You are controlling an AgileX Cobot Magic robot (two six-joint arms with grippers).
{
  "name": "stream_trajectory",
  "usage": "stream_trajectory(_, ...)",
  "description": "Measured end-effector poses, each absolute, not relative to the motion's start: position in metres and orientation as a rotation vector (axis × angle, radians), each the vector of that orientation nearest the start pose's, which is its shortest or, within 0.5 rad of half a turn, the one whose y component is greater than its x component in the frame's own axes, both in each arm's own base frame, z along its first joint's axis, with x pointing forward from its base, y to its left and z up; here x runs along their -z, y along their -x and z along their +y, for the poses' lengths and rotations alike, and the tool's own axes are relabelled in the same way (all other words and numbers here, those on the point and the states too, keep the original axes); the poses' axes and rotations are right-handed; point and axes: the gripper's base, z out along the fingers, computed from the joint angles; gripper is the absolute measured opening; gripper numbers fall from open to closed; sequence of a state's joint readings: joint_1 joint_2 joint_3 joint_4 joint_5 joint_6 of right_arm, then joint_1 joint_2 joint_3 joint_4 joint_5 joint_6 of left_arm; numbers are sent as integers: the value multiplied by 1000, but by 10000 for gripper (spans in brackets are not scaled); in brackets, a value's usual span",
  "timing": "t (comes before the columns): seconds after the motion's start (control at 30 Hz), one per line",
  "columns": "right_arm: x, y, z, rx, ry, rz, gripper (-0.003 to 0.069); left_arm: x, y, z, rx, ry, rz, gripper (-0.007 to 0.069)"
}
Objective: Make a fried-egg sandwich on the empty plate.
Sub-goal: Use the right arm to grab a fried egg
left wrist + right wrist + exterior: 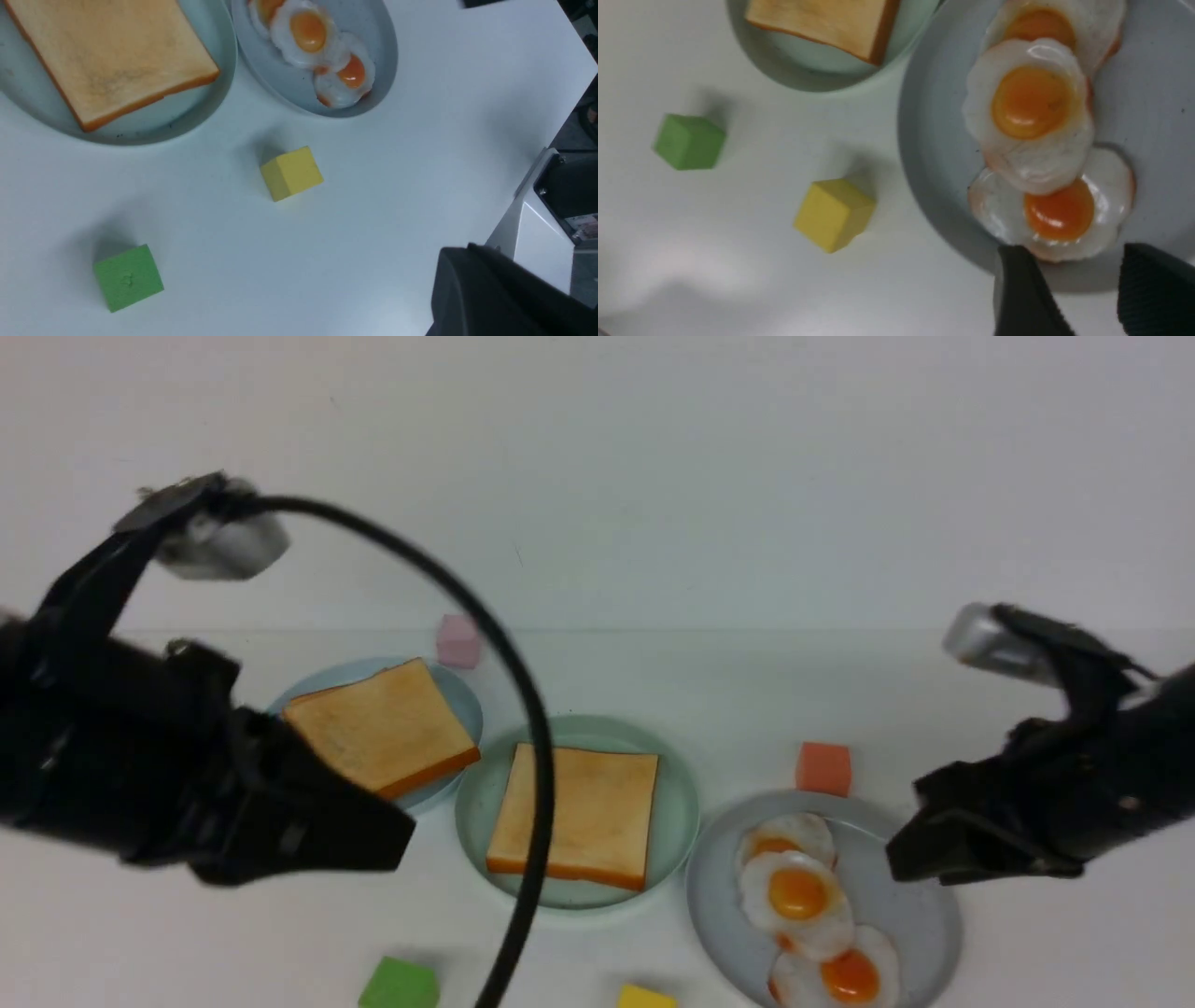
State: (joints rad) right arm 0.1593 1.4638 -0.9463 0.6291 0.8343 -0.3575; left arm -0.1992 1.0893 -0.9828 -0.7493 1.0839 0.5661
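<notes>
So at that point my left claw [378, 835] was pressed together, hanging over the left side of the white table [187, 943], just in front of the pale blue plate [464, 705]. That plate had one toast slice [378, 723] lying flat on it. The other toast slice [597, 812] was already sitting flat on the mint-green plate [478, 817] in the middle, a bit crooked but inside the rim, with nothing on top of it. My black cable [523, 700] looped right across the front view over that plate. My right claw [1076, 261] had its two fingers [1017, 294] partly open, out at the right edge of the speckled grey plate [920, 915]. Three fried eggs were on that plate, overlapping in a row. The middle egg [798, 896] lay on top of the far egg [784, 840] and the near egg [845, 975]. From my right wrist camera the near one sat just off my fingertips, but I honestly couldn't tell whether I was touching it. There were some foam-looking cubes around too. A pink cube [457, 639] sat behind the blue plate, and an orange cube [823, 768] just behind the grey one. A green cube [400, 985] and a yellow cube [646, 998] were near the front edge.
</notes>
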Motion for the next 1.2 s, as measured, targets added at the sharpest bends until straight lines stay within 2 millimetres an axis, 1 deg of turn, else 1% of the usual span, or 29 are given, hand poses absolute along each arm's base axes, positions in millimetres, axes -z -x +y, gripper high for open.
stream_trajectory(0.03,-238,-280,86,-696,245,2731,318,-347,-175,-91,826,-679,2339,-13)
stream_trajectory(0.07,-237,-281,86,-696,254,2733,318,-346,-174,-91,828,-678,2339,-13)
stream_trajectory(0.13,-223,-300,90,-699,297,2758,318,-341,-170,-90,833,-684,2343,-13)
stream_trajectory(0.17,-221,-303,90,-697,311,2757,318,-341,-169,-90,835,-684,2344,-13)
stream_trajectory(0.23,-208,-319,93,-690,363,2769,318,-338,-169,-90,839,-681,2350,-13)
stream_trajectory(0.33,-195,-333,95,-688,405,2784,318,-337,-169,-90,839,-682,2352,-13)
stream_trajectory(0.37,-194,-334,95,-688,404,2786,318,-337,-169,-90,839,-682,2352,-13)
stream_trajectory(0.4,-187,-339,95,-689,408,2796,318,-337,-168,-90,839,-682,2352,-13)
stream_trajectory(0.5,-180,-345,89,-691,396,2807,318,-337,-168,-90,839,-682,2350,-13)
stream_trajectory(0.67,-174,-350,81,-729,338,2804,318,-337,-167,-90,843,-687,2353,-13)
stream_trajectory(0.87,-165,-352,86,-851,359,2778,318,-337,-166,-90,851,-696,2360,-13)
stream_trajectory(1.0,-159,-353,86,-858,370,2789,318,-337,-165,-91,859,-699,2369,-13)
stream_trajectory(1.2,-158,-352,86,-858,374,2791,318,-336,-164,-91,867,-687,2381,-13)
